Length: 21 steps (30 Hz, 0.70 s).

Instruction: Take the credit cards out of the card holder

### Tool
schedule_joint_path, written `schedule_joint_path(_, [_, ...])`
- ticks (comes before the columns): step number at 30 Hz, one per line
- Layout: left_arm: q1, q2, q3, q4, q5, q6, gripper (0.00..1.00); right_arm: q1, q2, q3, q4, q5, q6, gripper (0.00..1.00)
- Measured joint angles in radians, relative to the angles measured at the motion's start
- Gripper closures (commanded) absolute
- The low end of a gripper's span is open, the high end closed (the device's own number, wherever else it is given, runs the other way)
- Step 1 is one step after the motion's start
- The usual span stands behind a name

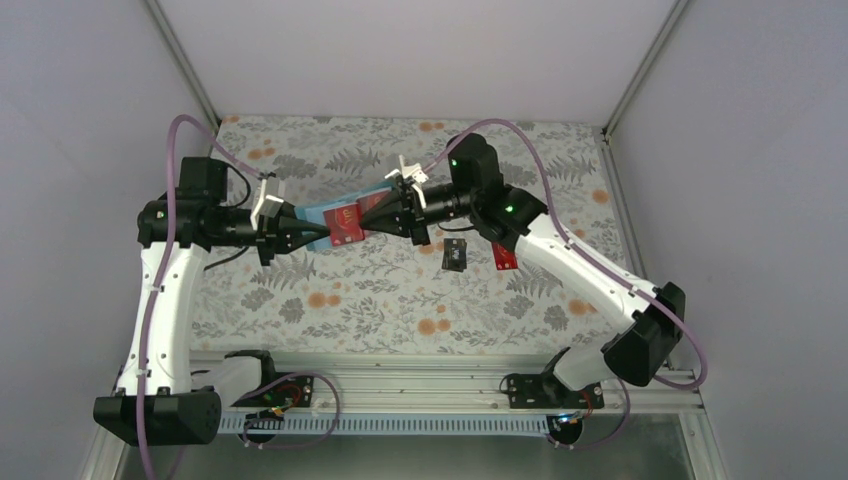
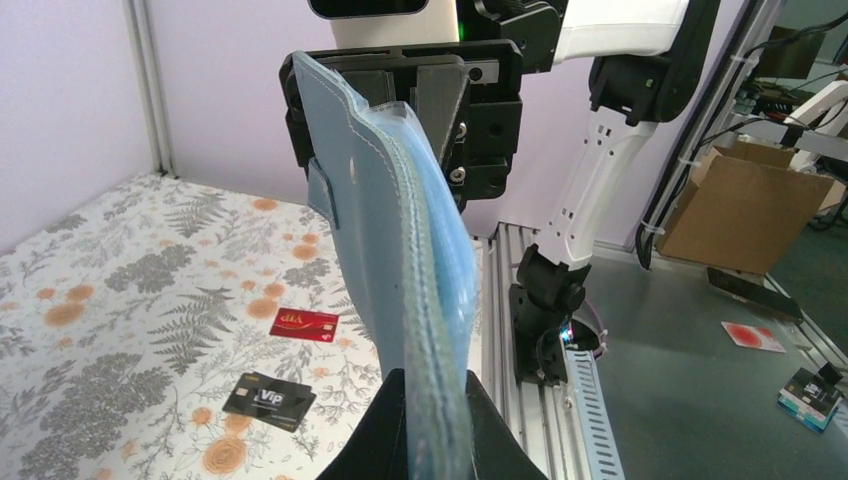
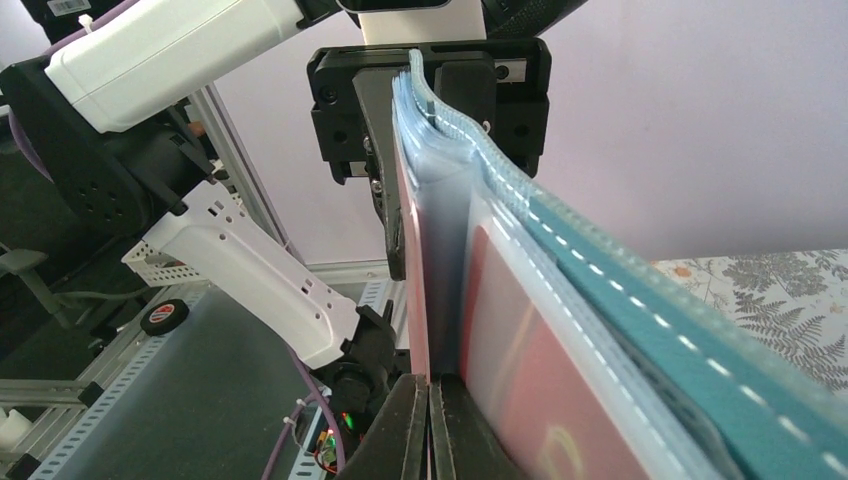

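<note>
Holding card holder (image 1: 318, 213) aloft: left fingers (image 2: 372, 440) clamp its edge, right fingers (image 3: 398, 435) pinched on what looks like another card (image 1: 347, 228) inside. Out on table (image 1: 380, 290): two black cards (image 1: 456, 253), red card (image 1: 505, 257); two remain.

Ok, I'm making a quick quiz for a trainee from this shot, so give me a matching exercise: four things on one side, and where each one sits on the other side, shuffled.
Things
1. black cards
2. red card
3. wallet
4. last two cards

Places
A. tucked inside the wallet
B. flat on the cloth, "Vip" on the top one
C. in the air, gripped by the left gripper and the right gripper
D. flat on the cloth, partly hidden by the right arm from above

Pairs: 1-B, 2-D, 3-C, 4-A
</note>
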Motion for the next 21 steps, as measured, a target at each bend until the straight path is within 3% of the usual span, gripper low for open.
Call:
schedule_joint_path(13, [0.001,0.0,0.0,0.009,0.009,-0.008,0.97,-0.033,-0.042,-0.024,0.003,0.023,0.005,0.96])
schedule_joint_path(18, [0.001,0.0,0.0,0.007,0.011,-0.008,0.98,-0.034,-0.039,-0.024,0.005,-0.01,0.009,0.82])
schedule_joint_path(21, [0.003,0.0,0.0,0.007,0.011,-0.008,0.98,-0.03,-0.027,-0.024,0.016,-0.03,0.017,0.83])
